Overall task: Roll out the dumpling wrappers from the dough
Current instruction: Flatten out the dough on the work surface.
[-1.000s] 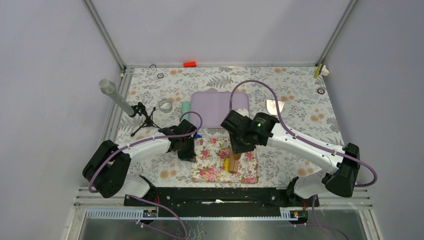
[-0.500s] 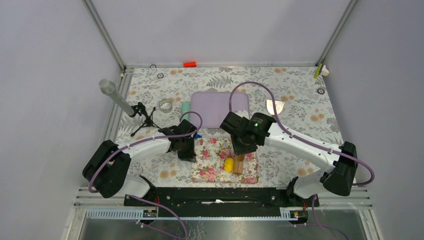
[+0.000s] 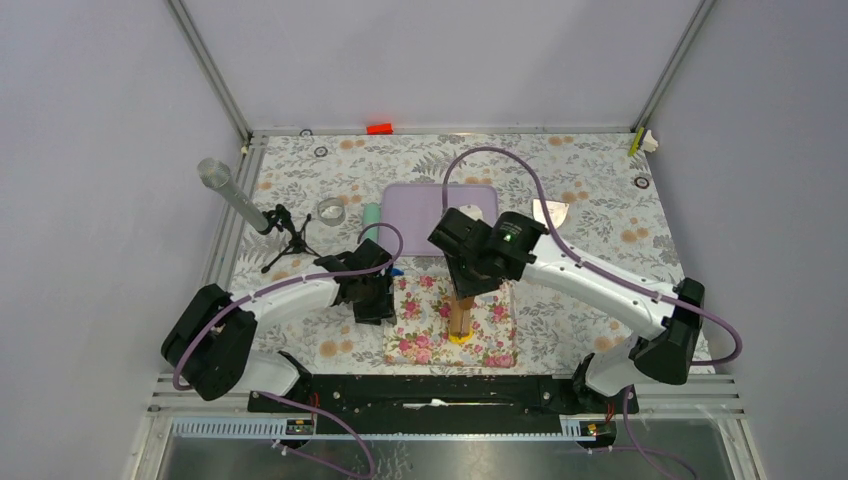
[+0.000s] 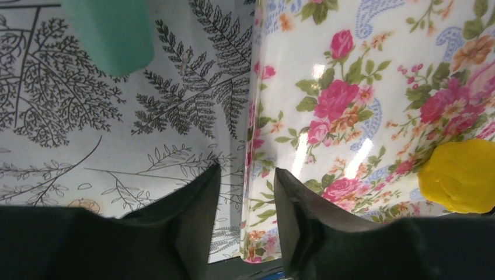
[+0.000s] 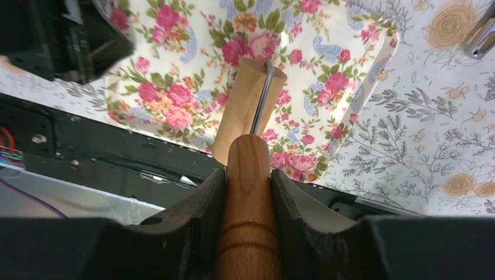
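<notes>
Your right gripper (image 5: 246,172) clamps the rolling pin (image 5: 240,108) at frame centre; your left gripper (image 4: 245,172) stands parted over the floral mat (image 4: 350,70) edge; the dough (image 4: 461,175) sits lower right in its view.

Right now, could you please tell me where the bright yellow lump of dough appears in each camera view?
Top external: the bright yellow lump of dough sits near the front edge of the rose-patterned mat, peeking from under the wooden roller.
Left wrist: the dough is at the right edge of the picture, on the mat.
Right wrist: not visible; it is probably hidden beneath the roller.
Shared landmark: the rose-patterned mat.
</notes>
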Robot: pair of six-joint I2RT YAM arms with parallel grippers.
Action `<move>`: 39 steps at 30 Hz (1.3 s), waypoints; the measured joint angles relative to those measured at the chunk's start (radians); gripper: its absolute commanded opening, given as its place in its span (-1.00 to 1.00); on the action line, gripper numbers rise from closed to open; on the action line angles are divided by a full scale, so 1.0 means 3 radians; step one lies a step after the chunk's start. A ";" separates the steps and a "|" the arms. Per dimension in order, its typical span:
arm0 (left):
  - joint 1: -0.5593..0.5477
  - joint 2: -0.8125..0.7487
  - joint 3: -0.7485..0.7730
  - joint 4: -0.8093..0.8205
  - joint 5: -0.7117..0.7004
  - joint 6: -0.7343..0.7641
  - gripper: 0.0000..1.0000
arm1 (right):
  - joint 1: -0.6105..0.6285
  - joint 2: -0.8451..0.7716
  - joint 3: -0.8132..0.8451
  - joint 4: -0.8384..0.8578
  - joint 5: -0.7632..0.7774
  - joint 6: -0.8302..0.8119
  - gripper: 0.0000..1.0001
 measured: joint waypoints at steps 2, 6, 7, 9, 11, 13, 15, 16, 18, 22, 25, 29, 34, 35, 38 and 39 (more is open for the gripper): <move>0.0000 -0.0052 0.0005 -0.0057 -0.0011 0.0004 -0.03 | 0.0008 0.0031 -0.0113 0.0036 -0.0045 -0.0010 -1.00; 0.0000 -0.0168 0.0043 -0.0191 -0.0011 0.0015 -0.01 | 0.0009 0.0064 -0.0291 0.0094 -0.0136 -0.0025 -1.00; 0.0000 -0.0209 0.0057 -0.0220 -0.0011 0.0020 -0.01 | 0.0008 0.0064 -0.0306 0.0104 -0.0135 -0.0027 -1.00; 0.0000 -0.0277 0.0098 -0.0284 -0.0011 0.0025 -0.01 | 0.0008 0.0064 -0.0354 0.0137 -0.0144 -0.0038 -1.00; 0.0000 -0.0342 0.0144 -0.0337 -0.0011 0.0034 -0.01 | 0.0008 0.0064 -0.0411 0.0136 -0.0144 -0.0050 -1.00; 0.0000 -0.0384 0.0193 -0.0392 -0.0013 0.0041 -0.01 | 0.0008 0.0065 -0.0473 0.0156 -0.0165 -0.0048 -1.00; 0.0000 -0.0415 0.0267 -0.0458 -0.0014 0.0053 -0.02 | 0.0009 0.0081 -0.0497 0.0164 -0.0202 -0.0046 -1.00; 0.0000 -0.0426 0.0305 -0.0491 -0.0018 0.0060 -0.02 | 0.0009 0.0089 -0.0497 0.0174 -0.0206 -0.0047 -1.00; 0.0000 -0.0450 0.0385 -0.0540 -0.0024 0.0083 -0.02 | 0.0009 0.0095 -0.0472 0.0164 -0.0191 -0.0047 -1.00; 0.0000 -0.0501 0.0538 -0.0665 -0.0025 0.0113 -0.03 | 0.0009 0.0108 -0.0231 0.0013 -0.0131 -0.0064 -1.00; 0.0000 -0.0557 0.0638 -0.0739 -0.0025 0.0126 -0.03 | 0.0011 0.0108 0.0011 -0.0051 -0.0098 -0.0084 -1.00; 0.0000 -0.0596 0.0683 -0.0781 -0.0086 0.0148 -0.03 | 0.0043 0.0123 0.0153 -0.0050 -0.0107 -0.0109 -1.00; 0.0031 -0.0581 0.0599 -0.0815 -0.0278 0.0178 -0.03 | 0.0118 0.0256 0.0156 -0.0033 -0.0170 -0.0148 -1.00; 0.0045 -0.0565 0.0552 -0.0809 -0.0317 0.0184 -0.04 | 0.0126 0.0277 0.0154 -0.0023 -0.0179 -0.0153 -1.00; 0.0080 -0.0467 0.0345 -0.0745 -0.0404 0.0186 -0.05 | 0.0132 0.0298 0.0149 -0.0010 -0.0181 -0.0163 -1.00; 0.0086 -0.0425 0.0285 -0.0731 -0.0409 0.0186 -0.05 | 0.0132 0.0298 0.0148 -0.0011 -0.0178 -0.0164 -1.00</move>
